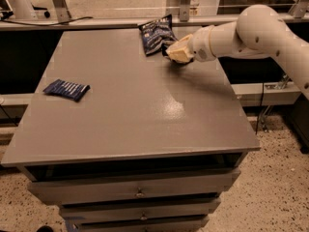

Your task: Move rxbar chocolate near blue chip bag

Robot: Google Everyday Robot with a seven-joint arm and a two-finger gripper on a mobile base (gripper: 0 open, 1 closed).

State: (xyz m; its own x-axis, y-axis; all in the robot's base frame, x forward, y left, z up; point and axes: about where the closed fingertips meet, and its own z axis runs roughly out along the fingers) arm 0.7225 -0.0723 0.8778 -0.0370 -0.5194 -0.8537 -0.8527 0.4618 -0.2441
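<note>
The blue chip bag point(154, 35) lies at the back middle of the grey table point(145, 115). My gripper point(175, 53), cream-coloured, comes in from the right on a white arm and sits just to the right of the bag's lower edge, low over the table. It is shut on the rxbar chocolate point(181, 62). Only dark slivers of the bar show under and beside the fingers; the rest is hidden by the gripper.
A flat blue bar wrapper with white stripes point(66, 89) lies near the table's left edge. Drawers sit under the table front. A rail and posts run behind the back edge. The white arm point(251, 33) spans the right rear corner.
</note>
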